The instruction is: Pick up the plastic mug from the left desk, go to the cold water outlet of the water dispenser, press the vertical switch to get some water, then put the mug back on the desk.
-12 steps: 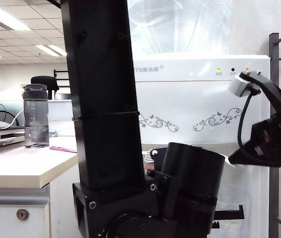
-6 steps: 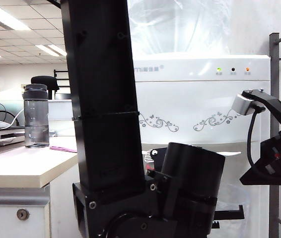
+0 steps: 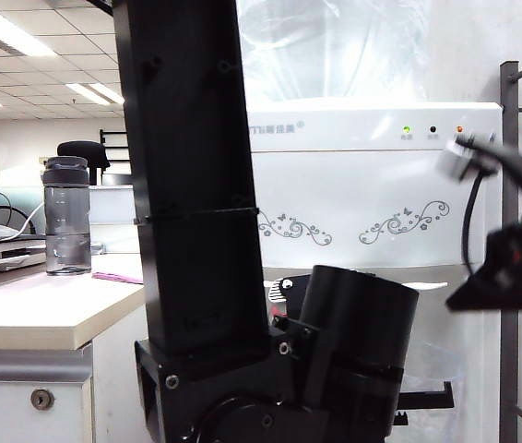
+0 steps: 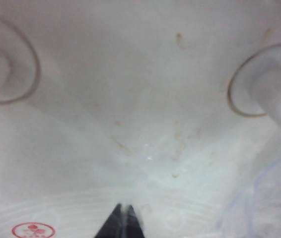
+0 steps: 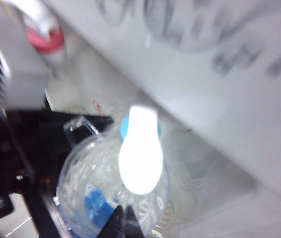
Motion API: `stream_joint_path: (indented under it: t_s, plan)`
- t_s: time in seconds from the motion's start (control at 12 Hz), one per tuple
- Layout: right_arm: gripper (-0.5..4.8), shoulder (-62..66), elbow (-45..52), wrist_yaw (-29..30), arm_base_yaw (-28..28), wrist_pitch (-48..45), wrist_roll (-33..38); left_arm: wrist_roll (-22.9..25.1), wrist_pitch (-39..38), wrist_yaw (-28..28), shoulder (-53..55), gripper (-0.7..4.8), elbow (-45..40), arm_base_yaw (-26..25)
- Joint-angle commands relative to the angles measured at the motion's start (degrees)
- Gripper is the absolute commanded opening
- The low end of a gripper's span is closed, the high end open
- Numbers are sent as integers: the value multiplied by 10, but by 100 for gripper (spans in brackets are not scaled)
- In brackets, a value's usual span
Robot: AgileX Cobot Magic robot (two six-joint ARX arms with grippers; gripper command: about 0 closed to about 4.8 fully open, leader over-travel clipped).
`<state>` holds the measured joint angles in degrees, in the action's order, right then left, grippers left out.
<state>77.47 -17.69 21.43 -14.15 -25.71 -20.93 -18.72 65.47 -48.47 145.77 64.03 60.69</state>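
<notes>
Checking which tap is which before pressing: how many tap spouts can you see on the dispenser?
2. In the right wrist view, the blue-collared tap sits directly over the mug, with its white lever in front; the red-collared tap is off to the side. None seems hidden.

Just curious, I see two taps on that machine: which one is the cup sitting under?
The cold water outlet, with the blue collar. Its white vertical switch hangs over the plastic mug; the red-collared tap stands off to the side.

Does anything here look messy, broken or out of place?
Only some grime: the left wrist view shows brownish specks and rings on the water dispenser recess wall. Otherwise things look orderly. The plastic mug sits upright under the vertical switch, with the shut right pincer just before it. No spill shows.
</notes>
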Motion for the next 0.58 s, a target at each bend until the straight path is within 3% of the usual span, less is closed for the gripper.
stream_joint_path:
  t_s: [0.08,0.58]
  plan:
    - [-1,-84,-2,1,0,44,1,0,19,-2,-5,-5,2,0]
    - [-1,-76,-2,4,0,1,-2,1,19,-2,-5,-5,2,1]
